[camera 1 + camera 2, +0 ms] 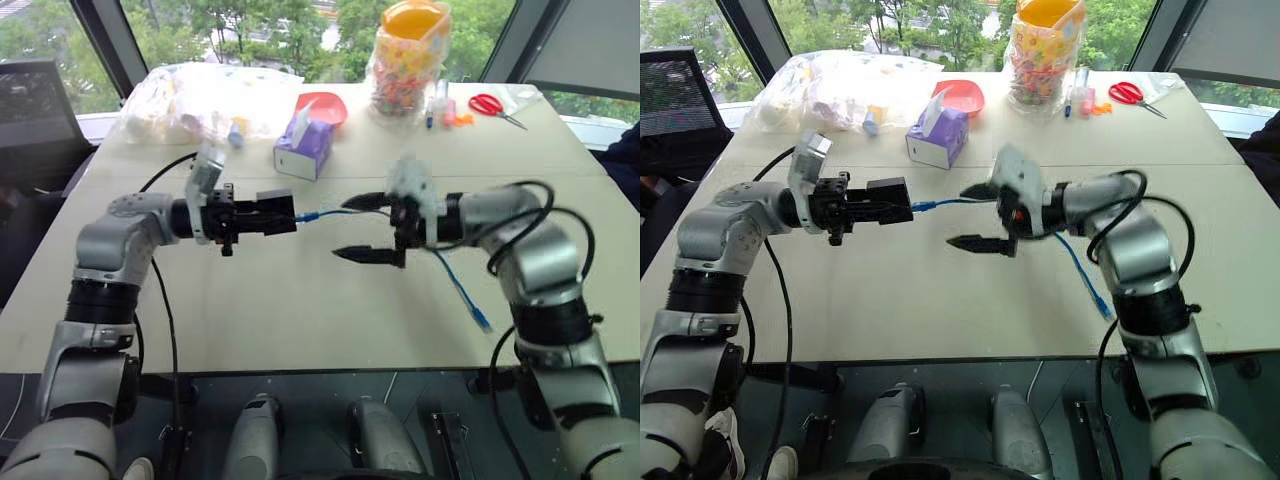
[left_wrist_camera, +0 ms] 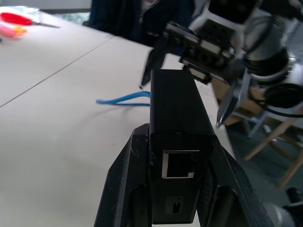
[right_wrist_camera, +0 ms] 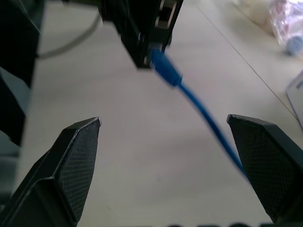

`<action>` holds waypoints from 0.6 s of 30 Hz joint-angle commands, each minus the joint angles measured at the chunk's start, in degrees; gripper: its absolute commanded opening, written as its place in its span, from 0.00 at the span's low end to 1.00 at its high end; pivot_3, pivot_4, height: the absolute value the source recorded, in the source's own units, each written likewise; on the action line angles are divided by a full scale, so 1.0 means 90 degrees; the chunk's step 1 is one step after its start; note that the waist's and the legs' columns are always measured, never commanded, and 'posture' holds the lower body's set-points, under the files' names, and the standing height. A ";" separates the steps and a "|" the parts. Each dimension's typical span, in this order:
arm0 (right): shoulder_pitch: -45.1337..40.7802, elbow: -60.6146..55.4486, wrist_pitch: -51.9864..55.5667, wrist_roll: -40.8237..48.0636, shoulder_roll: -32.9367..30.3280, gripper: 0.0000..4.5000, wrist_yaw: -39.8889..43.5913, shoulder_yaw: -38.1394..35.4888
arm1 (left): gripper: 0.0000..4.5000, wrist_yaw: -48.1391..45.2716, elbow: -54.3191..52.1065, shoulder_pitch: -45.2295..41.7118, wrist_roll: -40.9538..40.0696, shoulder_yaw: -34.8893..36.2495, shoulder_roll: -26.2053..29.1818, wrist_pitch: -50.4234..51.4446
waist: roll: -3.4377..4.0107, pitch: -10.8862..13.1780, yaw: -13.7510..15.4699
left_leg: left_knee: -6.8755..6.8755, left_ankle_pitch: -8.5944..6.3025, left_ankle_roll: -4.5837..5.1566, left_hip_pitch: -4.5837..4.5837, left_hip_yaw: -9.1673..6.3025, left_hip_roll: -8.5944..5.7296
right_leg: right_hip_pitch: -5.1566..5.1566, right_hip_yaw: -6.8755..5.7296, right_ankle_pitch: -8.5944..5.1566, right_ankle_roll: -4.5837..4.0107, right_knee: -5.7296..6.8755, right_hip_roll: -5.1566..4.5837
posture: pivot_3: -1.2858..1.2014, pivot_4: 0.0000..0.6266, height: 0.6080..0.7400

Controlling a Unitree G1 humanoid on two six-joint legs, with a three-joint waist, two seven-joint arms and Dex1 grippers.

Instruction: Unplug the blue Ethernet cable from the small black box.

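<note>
Nearest, the cable's [image 1: 455, 280] free end lies on the worktop [image 1: 300, 310] at the right, and from there it runs up past the right hand [image 1: 366, 228], whose fingers are spread wide around nothing. Its other plug is still in the box [image 1: 275, 212], which the left hand [image 1: 262, 214] pinches above the worktop. Farther off stands a tissue box [image 1: 303, 148].

Small black box [image 1: 275, 211] held between the left gripper [image 1: 268, 214] fingers, Ethernet cable [image 1: 330, 213] plugged into its far end, run between the parted right gripper [image 1: 358, 228] fingers, draped onto the table [image 1: 300, 310] behind them.
</note>
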 commanded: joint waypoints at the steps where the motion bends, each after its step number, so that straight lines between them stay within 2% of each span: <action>1: -0.0452 0.0453 0.0855 0.0622 0.0097 0.99 -0.0080 -0.0106 | 0.12 -0.0162 -0.0231 -0.0274 -0.0248 0.0163 0.0076 0.0133 | 0.0000 0.0000 0.0000 | -0.0001 0.0000 0.0000 0.0000 0.0000 0.0000 | 0.0000 0.0000 0.0000 -0.0001 0.0000 0.0000 | 0.52 0.24 0.96; 8: -0.0857 0.0990 0.1125 0.1068 0.0302 0.99 -0.0132 0.0151 | 0.12 -0.0174 -0.0353 -0.0335 -0.0266 0.0105 0.0031 0.0172 | 0.0001 0.0000 0.0015 | -0.0003 -0.0004 0.0007 -0.0018 0.0005 -0.0003 | -0.0014 0.0000 0.0006 0.0013 -0.0003 -0.0003 | 0.52 0.24 0.96; 11: -0.0927 0.1029 0.1143 0.1196 0.0366 0.79 -0.0201 0.0199 | 0.12 -0.0158 -0.0389 -0.0360 -0.0280 0.0127 0.0023 0.0201 | 0.0001 0.0001 0.0012 | -0.0008 -0.0005 0.0008 -0.0018 0.0005 -0.0003 | -0.0015 0.0000 0.0010 0.0020 -0.0003 -0.0001 | 0.52 0.24 0.96; 15: -0.0998 0.1034 0.1220 0.1273 0.0361 0.35 -0.0290 0.0360 | 0.12 -0.0150 -0.0412 -0.0351 -0.0281 0.0139 0.0016 0.0205 | 0.0001 0.0000 0.0003 | -0.0008 -0.0005 0.0008 -0.0017 0.0004 -0.0002 | -0.0017 0.0000 0.0009 0.0020 -0.0002 -0.0001 | 0.52 0.24 0.96; 18: -0.1029 0.0952 0.1365 0.1362 0.0363 0.35 -0.0312 0.0484 | 0.12 -0.0144 -0.0416 -0.0346 -0.0292 0.0153 0.0007 0.0208 | 0.0001 0.0001 0.0004 | -0.0008 -0.0005 0.0008 -0.0017 0.0004 -0.0002 | -0.0017 0.0000 0.0009 0.0019 -0.0002 -0.0001 | 0.52 0.24 0.96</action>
